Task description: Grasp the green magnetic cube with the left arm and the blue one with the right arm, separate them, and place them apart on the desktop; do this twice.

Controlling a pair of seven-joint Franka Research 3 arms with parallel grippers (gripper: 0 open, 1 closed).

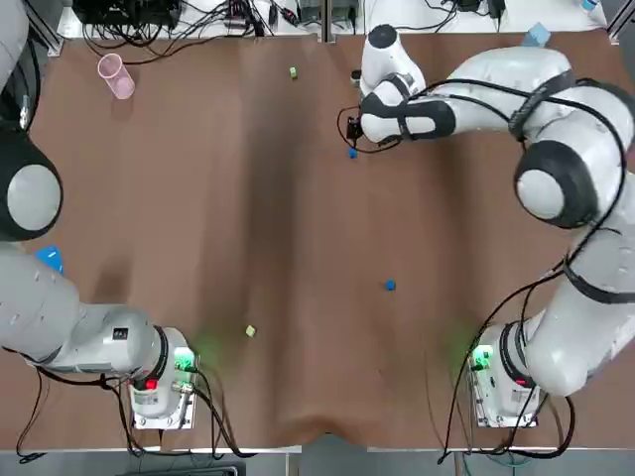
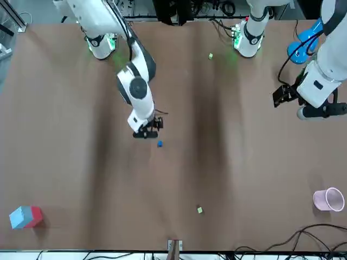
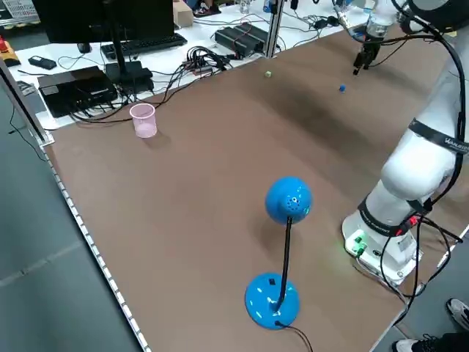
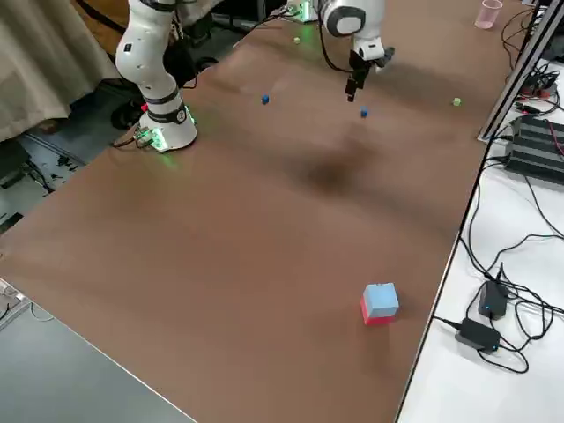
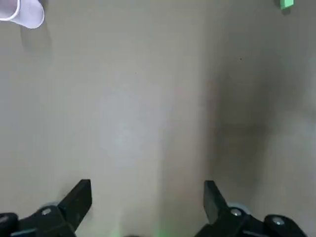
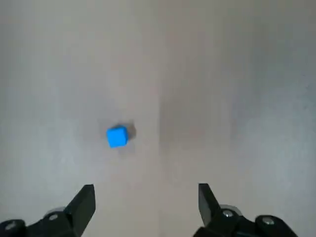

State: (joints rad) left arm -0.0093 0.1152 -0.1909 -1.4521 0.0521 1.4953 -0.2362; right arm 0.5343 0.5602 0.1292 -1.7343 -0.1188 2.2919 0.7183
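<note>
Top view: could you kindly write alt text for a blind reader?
The right gripper hovers over the table's far side beside a blue cube. A second blue cube, two green cubes and a pink cup sit scattered; left arm parked.

No text, label, brand or number could be read on anything in the views. Faint lettering ran along the dark band on the left arm [image 3: 440, 136], but it was too small to make out.
</note>
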